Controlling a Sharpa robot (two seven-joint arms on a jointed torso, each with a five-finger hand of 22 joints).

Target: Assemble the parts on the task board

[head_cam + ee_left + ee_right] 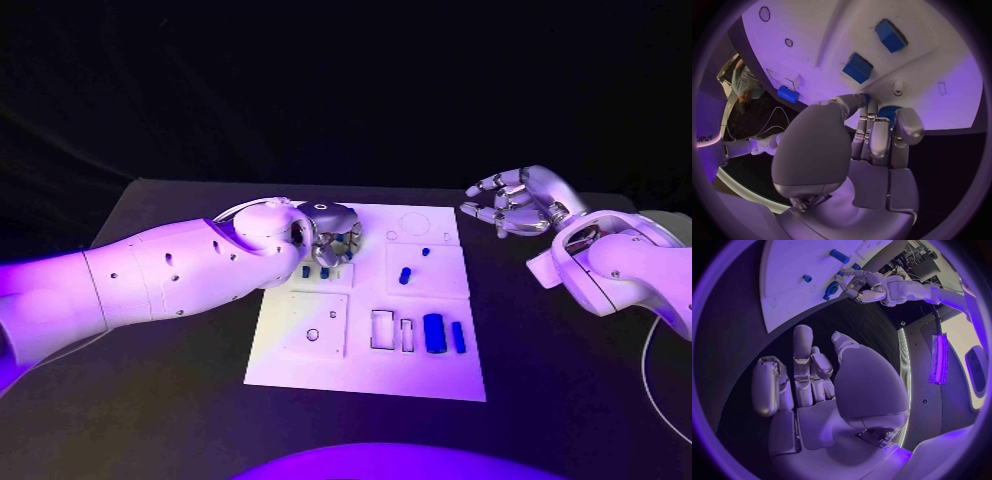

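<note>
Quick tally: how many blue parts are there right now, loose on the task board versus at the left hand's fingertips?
Loose blue parts on the task board: 6
Blue part at the left hand fingertips: 1
Total: 7

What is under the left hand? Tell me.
The left hand hangs over the white board's far left part. Two small blue pieces show by its fingertips; its wrist view shows another blue piece at the fingers, mostly covered.
</note>
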